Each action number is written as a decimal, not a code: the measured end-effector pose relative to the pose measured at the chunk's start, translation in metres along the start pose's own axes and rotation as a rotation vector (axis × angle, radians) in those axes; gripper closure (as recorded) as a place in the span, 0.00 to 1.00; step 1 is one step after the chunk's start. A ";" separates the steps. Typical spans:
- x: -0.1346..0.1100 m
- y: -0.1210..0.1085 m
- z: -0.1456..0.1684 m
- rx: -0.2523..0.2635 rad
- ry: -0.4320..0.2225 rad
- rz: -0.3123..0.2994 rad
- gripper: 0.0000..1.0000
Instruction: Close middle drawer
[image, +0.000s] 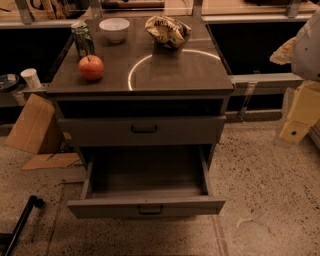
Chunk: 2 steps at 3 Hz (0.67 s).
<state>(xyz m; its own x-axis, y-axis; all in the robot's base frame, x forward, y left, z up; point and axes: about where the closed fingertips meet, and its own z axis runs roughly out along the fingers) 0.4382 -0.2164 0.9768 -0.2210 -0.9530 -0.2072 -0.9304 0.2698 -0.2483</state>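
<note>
The middle drawer (110, 207) is pulled far out toward the bottom centre of the frame, its interior showing and its small dark handle (150, 210) on the front. Above it, the taller upper drawer front (190, 131) sits almost closed. An apple (91, 67), a green can (82, 39), a white bowl (114, 29) and a crumpled snack bag (168, 31) rest on the table (175, 75). The gripper (299, 120) hangs at the right edge, well apart from the drawer. It is open.
</note>
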 end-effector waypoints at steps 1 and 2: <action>-0.003 0.001 0.000 0.010 0.007 -0.002 0.00; -0.030 0.026 0.036 -0.043 -0.026 -0.043 0.00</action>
<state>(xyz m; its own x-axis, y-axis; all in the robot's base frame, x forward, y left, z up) 0.4310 -0.1754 0.9423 -0.1733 -0.9595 -0.2223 -0.9507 0.2219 -0.2166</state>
